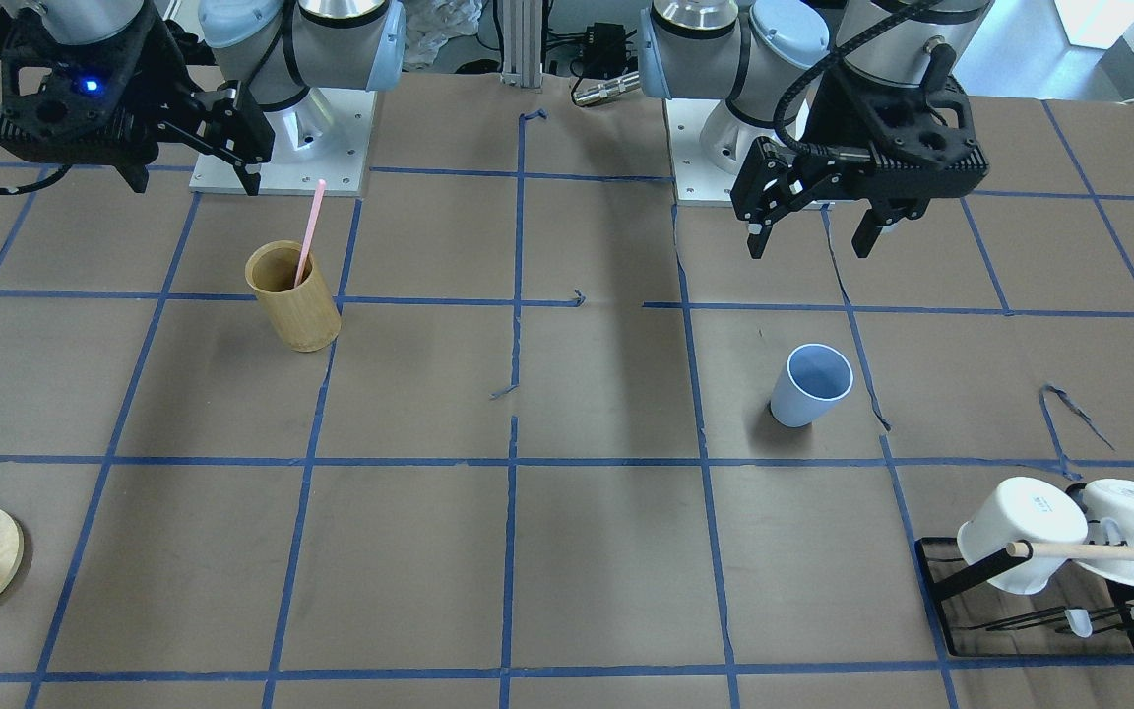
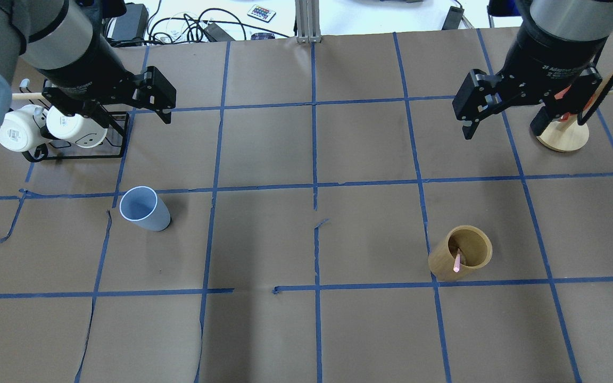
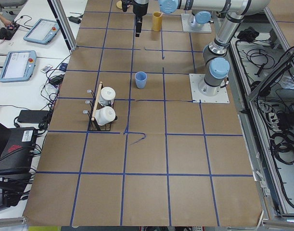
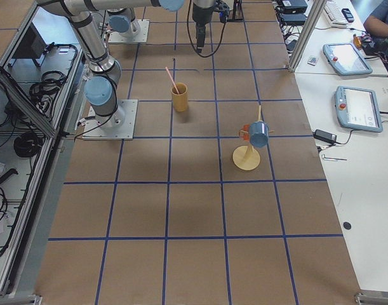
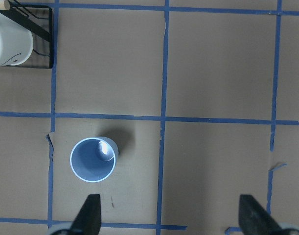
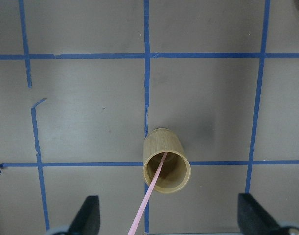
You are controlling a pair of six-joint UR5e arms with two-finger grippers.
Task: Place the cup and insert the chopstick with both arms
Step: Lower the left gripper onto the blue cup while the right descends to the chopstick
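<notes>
Both jaws released. Right wrist: chopstick (image 6: 149,193) leans in bamboo cylinder (image 6: 161,139). Left wrist: cup (image 5: 90,165) interior empty.

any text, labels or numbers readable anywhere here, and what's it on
"2F Adap…": white print on the black body of the right gripper, seen in the overhead view; the rest of the line blurs.
Similar white print on the left gripper: too blurred to read.
Small marks on the white mugs: too small to read.
Screens of the tablets: unreadable.

cup (image 1: 810,385): pale blue | chopstick (image 1: 309,232): pink | bamboo cylinder (image 1: 293,295): tan | table (image 1: 567,551): brown, blue tape grid
</notes>
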